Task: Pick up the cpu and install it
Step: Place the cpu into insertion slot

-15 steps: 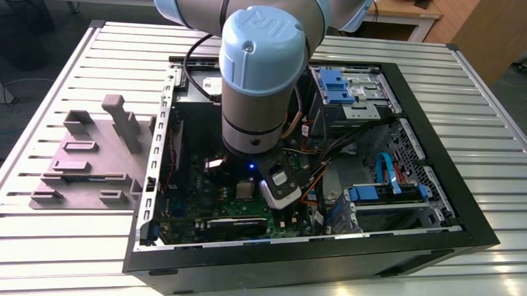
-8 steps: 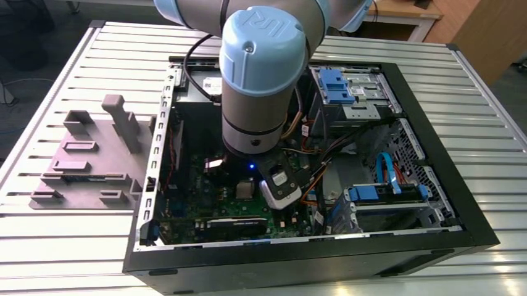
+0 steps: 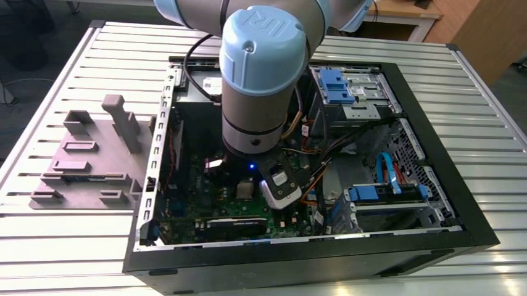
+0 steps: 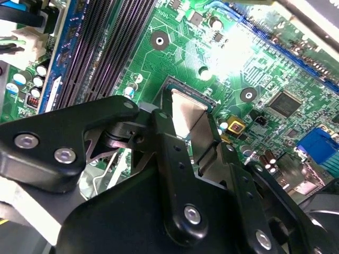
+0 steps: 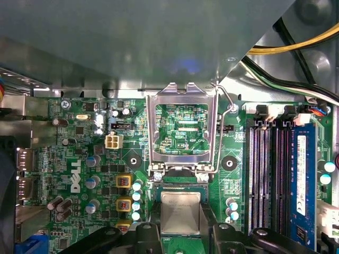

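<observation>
The cpu (image 5: 180, 207) is a flat silver square lying level in the black socket on the green motherboard (image 5: 79, 159). My gripper (image 5: 180, 216) comes straight down on it, with a black finger (image 5: 153, 219) against each of two opposite edges, shut on the chip. In the second wrist view the cpu (image 4: 186, 108) shines between the two fingers (image 4: 168, 153). The socket's metal bracket (image 5: 183, 132) stands swung open beside the chip, its wire lever (image 5: 226, 114) raised. In the exterior view the arm (image 3: 255, 80) reaches down into the open computer case (image 3: 428, 185).
Memory slots (image 5: 267, 174) and a blue module (image 5: 302, 174) run beside the socket. Yellow and black cables (image 5: 296, 47) cross a corner of the case. A mauve-grey tray with upright blocks (image 3: 91, 157) lies on the slatted table (image 3: 49, 246) at the exterior view's left.
</observation>
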Motion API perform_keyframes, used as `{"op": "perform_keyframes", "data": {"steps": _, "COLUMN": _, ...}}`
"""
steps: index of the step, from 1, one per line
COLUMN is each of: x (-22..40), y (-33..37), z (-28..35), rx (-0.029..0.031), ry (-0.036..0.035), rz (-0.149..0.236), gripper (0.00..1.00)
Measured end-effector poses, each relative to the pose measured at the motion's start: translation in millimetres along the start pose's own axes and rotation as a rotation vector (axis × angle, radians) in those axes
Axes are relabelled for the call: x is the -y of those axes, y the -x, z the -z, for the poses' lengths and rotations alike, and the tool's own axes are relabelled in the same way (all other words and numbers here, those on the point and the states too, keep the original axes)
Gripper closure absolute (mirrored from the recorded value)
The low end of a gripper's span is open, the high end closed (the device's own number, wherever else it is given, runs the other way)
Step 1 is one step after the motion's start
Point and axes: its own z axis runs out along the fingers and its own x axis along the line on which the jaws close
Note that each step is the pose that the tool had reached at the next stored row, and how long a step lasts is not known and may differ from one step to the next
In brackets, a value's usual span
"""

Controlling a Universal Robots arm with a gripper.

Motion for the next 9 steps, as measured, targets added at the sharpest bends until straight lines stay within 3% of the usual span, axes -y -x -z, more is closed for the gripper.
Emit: {"op": "perform_keyframes", "data": {"steps": 9, "x": 0.0, "y": 0.0, "z": 1.8, "rx": -0.0006, "ry": -0.0099, "rz": 0.0, "gripper": 0.62}}
